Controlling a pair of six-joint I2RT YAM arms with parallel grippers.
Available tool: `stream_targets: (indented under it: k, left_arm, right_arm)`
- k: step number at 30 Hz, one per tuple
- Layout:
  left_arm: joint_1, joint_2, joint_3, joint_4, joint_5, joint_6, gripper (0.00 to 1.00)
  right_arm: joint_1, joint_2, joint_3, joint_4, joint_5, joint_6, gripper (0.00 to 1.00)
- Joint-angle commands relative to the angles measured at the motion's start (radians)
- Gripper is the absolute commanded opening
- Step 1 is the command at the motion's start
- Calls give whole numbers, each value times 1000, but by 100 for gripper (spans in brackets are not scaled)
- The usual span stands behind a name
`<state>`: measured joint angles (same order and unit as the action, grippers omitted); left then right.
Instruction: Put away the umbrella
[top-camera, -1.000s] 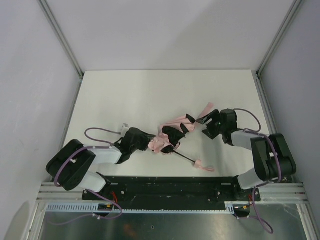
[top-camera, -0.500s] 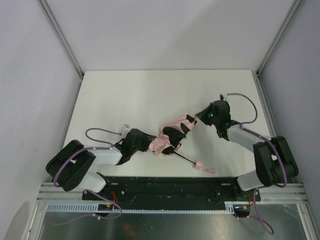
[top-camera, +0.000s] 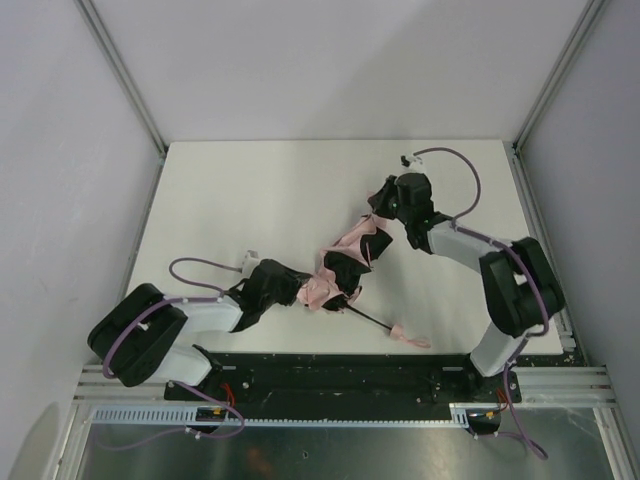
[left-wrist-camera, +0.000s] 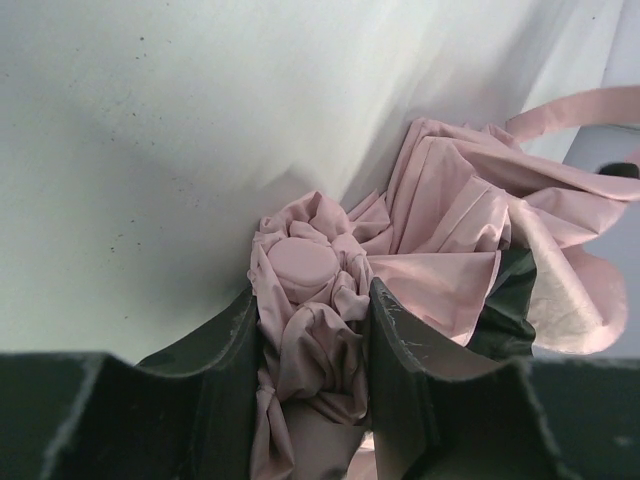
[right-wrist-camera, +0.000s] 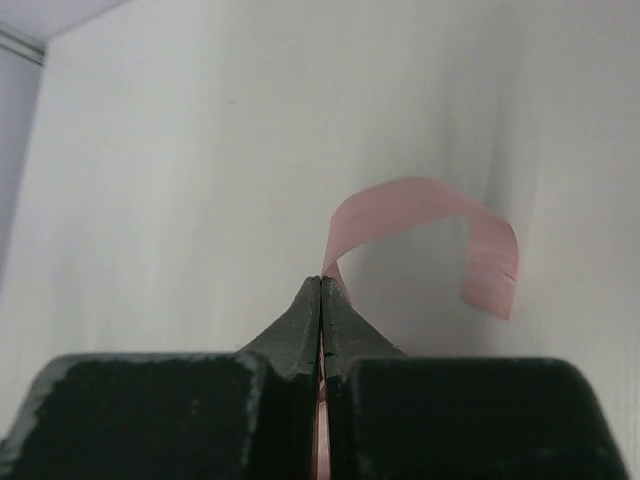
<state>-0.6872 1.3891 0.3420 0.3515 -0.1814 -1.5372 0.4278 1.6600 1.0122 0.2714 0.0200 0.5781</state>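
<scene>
The pale pink umbrella (top-camera: 345, 262) lies half folded on the white table, its fabric bunched over black ribs. Its thin black shaft (top-camera: 368, 317) runs toward the near edge and ends in the small pink handle (top-camera: 410, 338). My left gripper (top-camera: 298, 290) is shut on the umbrella's top end. In the left wrist view, gathered fabric and the round pink cap (left-wrist-camera: 305, 268) sit between the fingers (left-wrist-camera: 398, 345). My right gripper (top-camera: 377, 208) is shut on a thin pink strap (right-wrist-camera: 420, 200) of the umbrella, which curls out past the fingertips of that gripper (right-wrist-camera: 320, 285).
The white table (top-camera: 250, 190) is walled by grey panels with metal frame posts (top-camera: 120, 75) at the far corners. The black rail (top-camera: 340, 375) carrying both arm bases runs along the near edge.
My right gripper has shut on the pink strap and moved toward the far left, drawing the strap and nearby fabric with it. The left gripper holds still.
</scene>
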Motion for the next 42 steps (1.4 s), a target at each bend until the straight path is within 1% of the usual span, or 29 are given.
stream_targets:
  k: [1, 4, 7, 12, 14, 15, 18, 20, 22, 24, 25, 27, 29, 32, 34, 36, 37, 39, 42]
  left_arm:
    - [-10, 6, -40, -170, -66, 75, 0]
    - [-10, 2, -43, -171, -65, 71, 0]
    - [-11, -1, -43, -171, -63, 70, 0]
    - [-12, -4, -46, -177, -58, 54, 0]
    - [-11, -11, -45, -186, -59, 51, 0]
    - [-12, -16, -45, -193, -62, 48, 0]
    - [-12, -27, -39, -227, -70, 39, 0]
    - [-12, -32, -28, -259, -74, 34, 0]
    - [-12, -37, -22, -275, -75, 32, 0]
    - [-12, -42, -22, -281, -74, 31, 0]
    - [-12, -45, -21, -284, -74, 31, 0]
    - [-12, -50, -21, -290, -72, 31, 0]
    - [-12, -50, -19, -296, -71, 30, 0]
    - [-11, -46, -16, -301, -70, 24, 0]
    - [-11, -40, -10, -305, -65, 23, 0]
    - [-12, -34, -7, -309, -61, 21, 0]
    - [-12, -33, -7, -310, -60, 20, 0]
    - [-11, -32, -5, -314, -59, 16, 0]
    - [-12, -32, -3, -322, -61, 10, 0]
  right_arm:
    - [-20, 104, 66, 130, -24, -104, 0]
    - [-36, 192, 107, 85, -51, -117, 0]
    - [-33, 285, 206, -16, -103, -158, 0]
    - [-21, 396, 382, -284, -56, -203, 1]
    - [-34, 433, 480, -441, -80, -223, 6]
    - [-41, 445, 531, -528, -93, -243, 11]
    - [-52, 404, 604, -719, -61, -319, 36]
    - [-52, 322, 574, -786, -3, -374, 57]
    - [-47, 218, 518, -819, 63, -418, 75]
    - [-33, 110, 459, -845, 143, -454, 86]
    - [-17, 54, 427, -855, 190, -478, 89]
    - [47, -54, 349, -851, 253, -528, 92]
    - [149, -165, 238, -785, 229, -581, 93]
    - [355, -334, 14, -573, 126, -668, 93]
    - [504, -390, -116, -415, 100, -736, 94]
    - [621, -361, -176, -299, 130, -790, 94]
    - [660, -330, -185, -254, 148, -812, 94]
    - [709, -250, -177, -200, 192, -846, 94]
    - [730, -139, -144, -142, 228, -864, 94]
